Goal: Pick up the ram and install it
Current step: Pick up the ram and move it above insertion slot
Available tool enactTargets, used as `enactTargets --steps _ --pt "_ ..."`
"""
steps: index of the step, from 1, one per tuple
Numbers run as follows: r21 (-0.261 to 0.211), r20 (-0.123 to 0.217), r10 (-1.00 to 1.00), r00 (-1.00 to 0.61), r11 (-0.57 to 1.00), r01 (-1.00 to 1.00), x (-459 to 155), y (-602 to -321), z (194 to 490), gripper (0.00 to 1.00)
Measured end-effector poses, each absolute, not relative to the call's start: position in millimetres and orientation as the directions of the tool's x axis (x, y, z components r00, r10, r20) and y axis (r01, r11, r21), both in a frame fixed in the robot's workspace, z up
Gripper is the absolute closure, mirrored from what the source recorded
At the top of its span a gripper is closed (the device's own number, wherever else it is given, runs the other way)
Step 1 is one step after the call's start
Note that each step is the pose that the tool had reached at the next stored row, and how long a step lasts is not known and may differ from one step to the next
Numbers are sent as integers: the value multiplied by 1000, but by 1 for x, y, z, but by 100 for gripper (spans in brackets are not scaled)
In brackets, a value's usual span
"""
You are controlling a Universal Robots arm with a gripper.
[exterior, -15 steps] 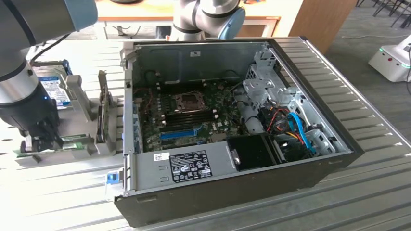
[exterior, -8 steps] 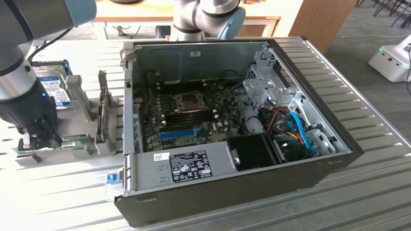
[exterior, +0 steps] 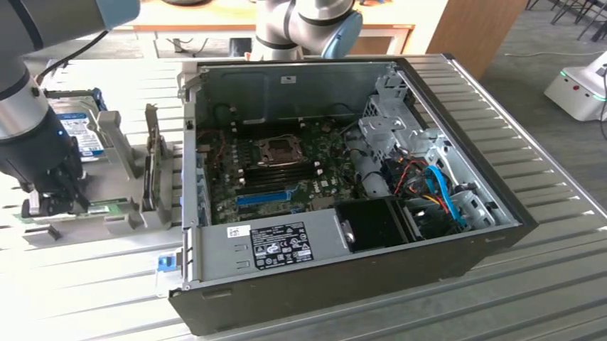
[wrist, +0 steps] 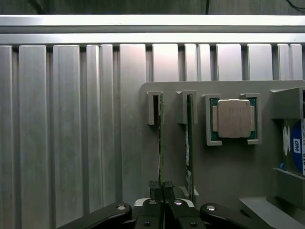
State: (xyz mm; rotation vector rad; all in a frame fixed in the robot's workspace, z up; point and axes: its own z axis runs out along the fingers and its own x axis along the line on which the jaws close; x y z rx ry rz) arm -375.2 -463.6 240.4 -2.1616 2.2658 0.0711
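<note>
The ram (wrist: 160,138) is a thin green stick held on edge above a slot of the grey parts holder (wrist: 228,167). A second like stick (wrist: 189,143) stands in the slot beside it. My gripper (wrist: 161,186) is shut on the near end of the first stick, its dark fingertips (wrist: 154,185) pressed against both faces. In the exterior view the gripper (exterior: 55,202) is down at the holder (exterior: 124,220) at that view's left, beside the open computer case (exterior: 493,213). The board's memory slots (exterior: 280,170) lie inside the case.
A processor chip (wrist: 233,118) sits in its pocket on the holder, and a hard drive (exterior: 81,131) stands behind. A grey upright card (exterior: 152,170) stands between gripper and case. A blue slot (exterior: 261,197) and cables (exterior: 441,192) are inside the case. The table is ribbed metal.
</note>
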Motion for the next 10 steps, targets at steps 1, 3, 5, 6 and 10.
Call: enactTargets --steps 1,3,5,6,10 --pt "26 -38 -998 -48 47 -999 -375 -464 242 88" --pt "26 -38 -998 -48 47 -999 -375 -464 246 88" --pt "27 -38 -998 -47 47 -999 -375 -464 252 88" --pt "27 -38 -998 -47 47 -999 -375 -464 254 88" --pt "27 -38 -998 -47 46 -999 -374 -464 265 88"
